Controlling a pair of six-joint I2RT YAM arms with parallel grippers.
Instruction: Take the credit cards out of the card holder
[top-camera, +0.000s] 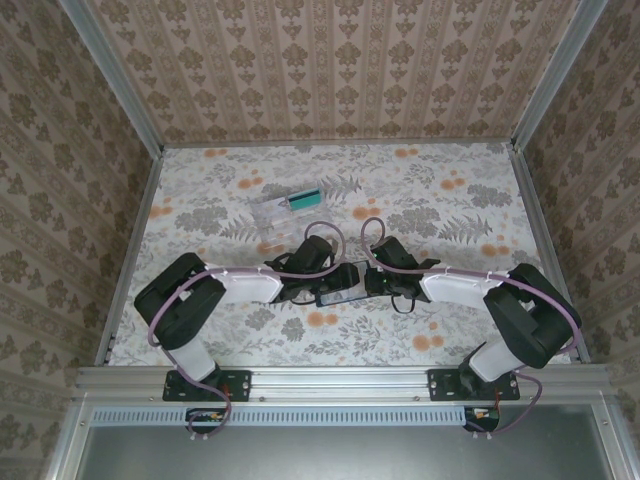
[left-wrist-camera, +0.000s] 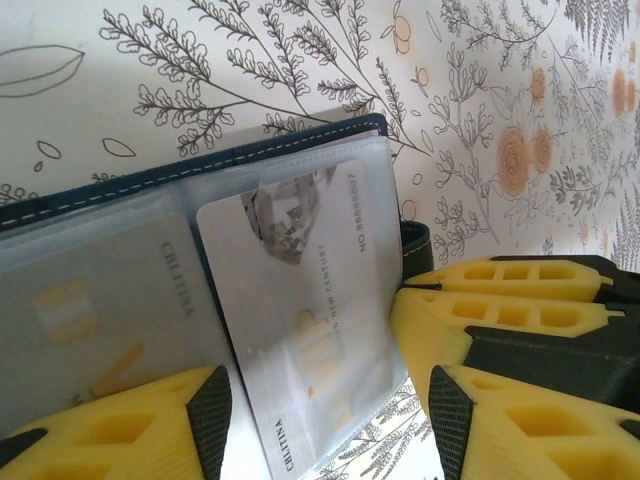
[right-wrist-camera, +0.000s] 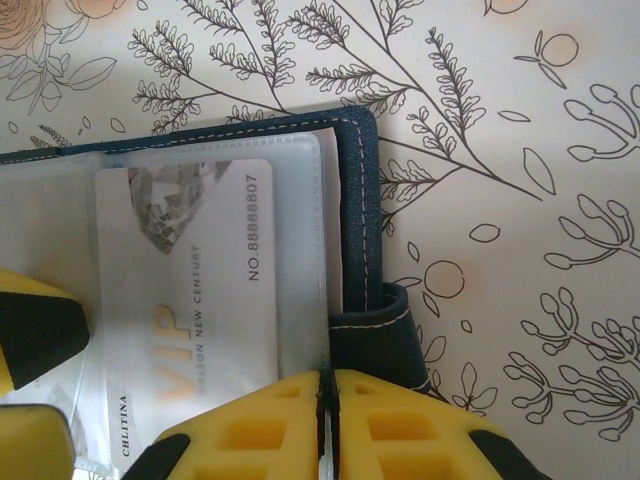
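The dark navy card holder (right-wrist-camera: 360, 220) lies open on the flowered table, its clear sleeves facing up. A pale silver VIP credit card (right-wrist-camera: 190, 300) sits in the right-hand sleeve, and a second pale card (left-wrist-camera: 90, 310) is in the sleeve to its left. My right gripper (right-wrist-camera: 327, 400) is shut on the thin edge of the clear sleeve beside the navy strap. My left gripper (left-wrist-camera: 330, 420) is open, its pads either side of the sleeved card (left-wrist-camera: 300, 330), with table showing beside the right pad (left-wrist-camera: 450, 410). Both grippers meet over the holder (top-camera: 335, 295).
A clear plastic box (top-camera: 270, 212) lies further back on the table with a teal card (top-camera: 303, 199) at its right end. Patterned walls close in the table at the back and both sides. My right gripper's yellow fingers (left-wrist-camera: 500, 290) crowd the holder's right edge.
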